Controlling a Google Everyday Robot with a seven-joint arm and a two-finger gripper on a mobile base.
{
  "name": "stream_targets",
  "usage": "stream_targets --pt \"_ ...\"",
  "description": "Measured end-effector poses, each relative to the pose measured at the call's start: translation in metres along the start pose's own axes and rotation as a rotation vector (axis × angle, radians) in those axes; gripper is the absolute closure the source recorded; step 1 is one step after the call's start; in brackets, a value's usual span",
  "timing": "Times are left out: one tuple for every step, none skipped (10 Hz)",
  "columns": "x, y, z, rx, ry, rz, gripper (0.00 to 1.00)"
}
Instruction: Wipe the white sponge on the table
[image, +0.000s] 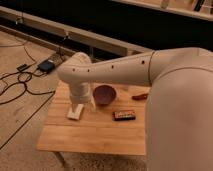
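The white sponge (75, 112) lies flat on the left part of the light-wood table (95, 136). My white arm reaches in from the right, bends at the wrist and points down over the sponge. The gripper (83, 104) hangs well above the tabletop. Its fingers stand open: the left finger (75, 103) hangs well above the sponge's top end and the right one is farther toward the bowl. The wrist hides the sponge's far end.
A dark red bowl (105, 94) sits right of the gripper, close to it. A dark candy bar (124, 115) lies further right, with a small red object (139, 96) behind it. Cables and a black box (46, 65) lie on the floor at left.
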Motion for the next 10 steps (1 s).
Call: stream_targets --pt "0.0 0.0 0.0 0.0 0.0 0.0 0.35" --pt "0.0 0.0 0.0 0.0 0.0 0.0 0.35" --pt "0.0 0.0 0.0 0.0 0.0 0.0 0.35" --pt "0.0 0.0 0.0 0.0 0.0 0.0 0.35" --pt "0.0 0.0 0.0 0.0 0.0 0.0 0.35" --pt "-0.002 0.001 0.001 -0.003 0.001 0.0 0.35" --pt "-0.006 0.004 0.005 -0.001 0.005 -0.015 0.35" --pt "-0.011 0.013 0.009 -0.006 0.007 -0.039 0.35" --pt "-0.016 0.021 0.012 -0.005 0.005 -0.066 0.35" --pt "-0.02 0.03 0.016 -0.005 0.006 -0.096 0.35"
